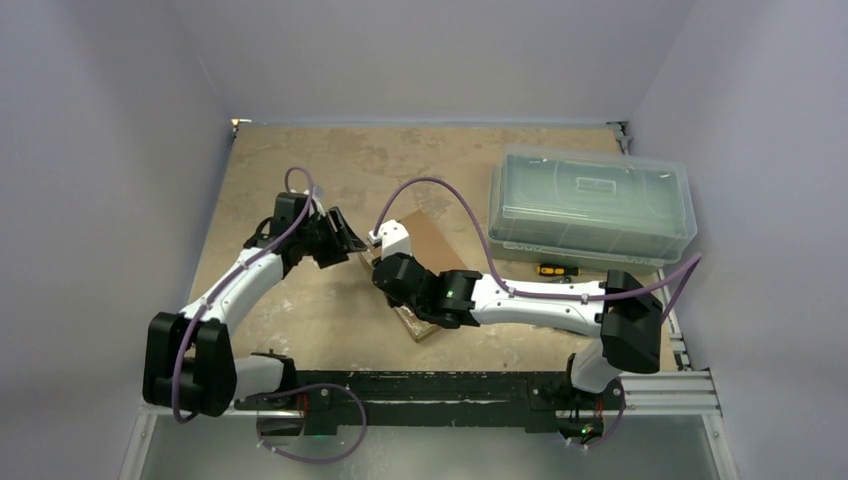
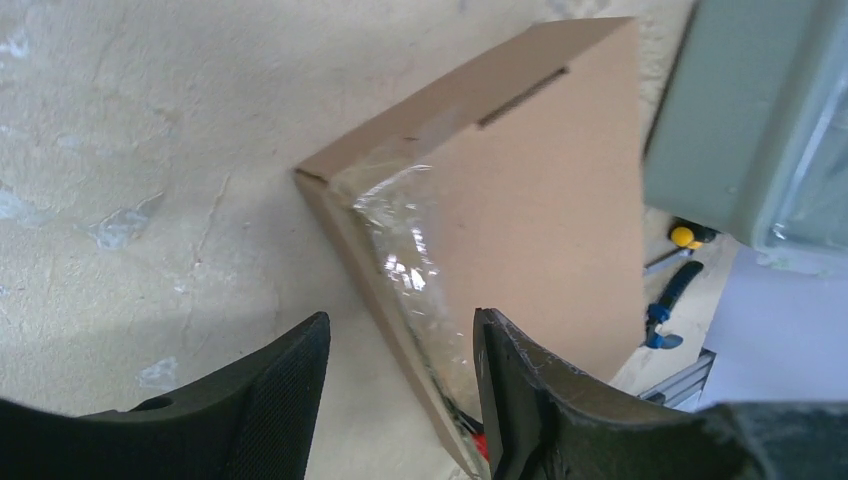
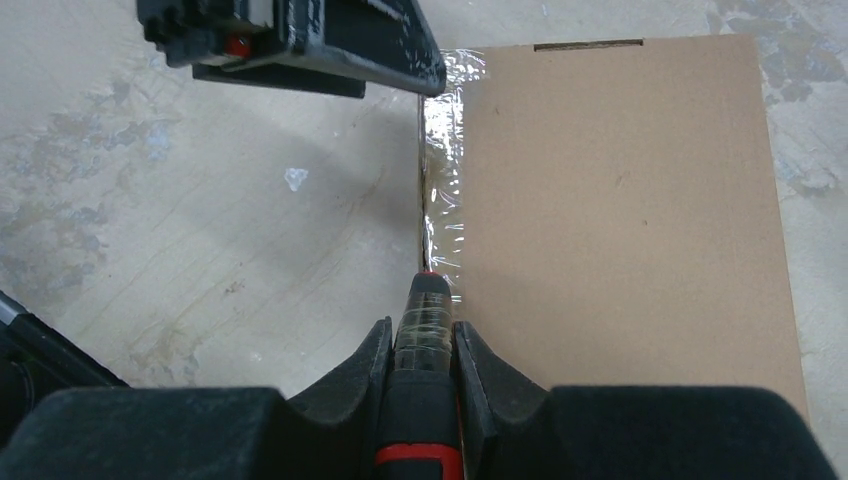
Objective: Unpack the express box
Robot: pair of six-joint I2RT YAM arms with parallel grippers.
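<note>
The right gripper (image 3: 421, 340) was clenched on a black-and-red tool (image 3: 428, 296), whose tip met the clear tape (image 3: 445, 170) along one long edge of the express box (image 3: 620, 200). The left gripper (image 2: 400, 338) stood just beside that same edge with its jaws apart, grasping nothing. The box lay flat and closed on the table (image 1: 300, 310), mid-table, near the clear plastic bin (image 1: 590, 200). By my judgement the unpacking had barely begun: the seam looked only partly dealt with, the lid was unlifted, and no contents showed.
</note>
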